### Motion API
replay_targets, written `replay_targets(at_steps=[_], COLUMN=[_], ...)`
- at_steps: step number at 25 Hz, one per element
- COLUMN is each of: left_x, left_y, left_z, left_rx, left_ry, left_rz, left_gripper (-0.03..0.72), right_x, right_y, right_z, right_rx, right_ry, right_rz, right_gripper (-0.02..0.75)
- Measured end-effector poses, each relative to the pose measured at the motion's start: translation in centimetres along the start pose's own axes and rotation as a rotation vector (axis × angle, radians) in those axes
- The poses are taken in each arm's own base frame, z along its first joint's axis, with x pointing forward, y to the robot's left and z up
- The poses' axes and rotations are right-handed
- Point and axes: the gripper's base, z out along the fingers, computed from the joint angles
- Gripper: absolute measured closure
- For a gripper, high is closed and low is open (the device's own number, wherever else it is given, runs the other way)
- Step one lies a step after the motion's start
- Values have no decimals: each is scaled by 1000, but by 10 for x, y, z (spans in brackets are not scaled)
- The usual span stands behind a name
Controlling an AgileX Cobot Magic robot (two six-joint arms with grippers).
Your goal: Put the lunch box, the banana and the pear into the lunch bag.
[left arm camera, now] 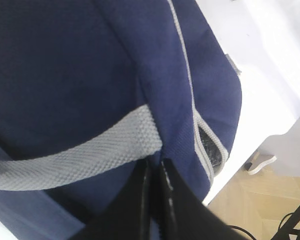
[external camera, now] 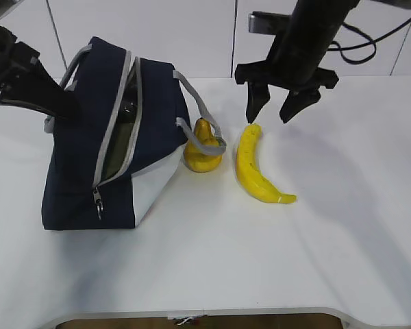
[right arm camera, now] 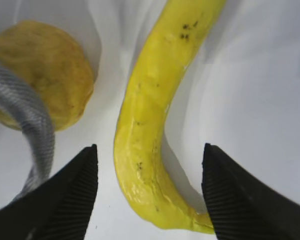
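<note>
1. Banana (external camera: pixel 255 168) is lying on the table (external camera: pixel 329 240), under the right gripper (external camera: pixel 274 104), whose fingers are spread wide.
2. Pear (external camera: pixel 203 147) is sitting between banana and bag (external camera: pixel 103 151).
3. Left gripper (left arm camera: pixel 155 172) is pinching the bag's fabric (left arm camera: pixel 85 155), fingers closed.

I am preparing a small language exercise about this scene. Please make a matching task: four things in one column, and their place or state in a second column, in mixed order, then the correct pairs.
Things:
1. banana
2. pear
3. lunch bag
4. left hand

Places or states:
A. shut on the bag's fabric, just below its grey handle
B. lying on the white table, below the open right hand
C. standing, zipper open
D. beside the bag, under a grey handle loop

Pairs: 1-B, 2-D, 3-C, 4-A
</note>
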Motion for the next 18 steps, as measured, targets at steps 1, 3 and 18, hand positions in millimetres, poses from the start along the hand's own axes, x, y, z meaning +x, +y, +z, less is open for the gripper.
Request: replay_targets(at_steps=[1, 3, 18], left_x=[0, 0, 0], left_y=[0, 0, 0], left_z=[0, 0, 0], left_rx=[0, 0, 0], left_ry=[0, 0, 0], left_rz=[0, 0, 0], left_gripper=[695, 695, 695], right_x=[0, 0, 0], right_y=[0, -1, -4], right_z=[8, 23, 69], right_rx=[-9, -19, -44], right_ry=[19, 48, 127], right_rz=[10, 22, 76], right_gripper=[220, 220, 220])
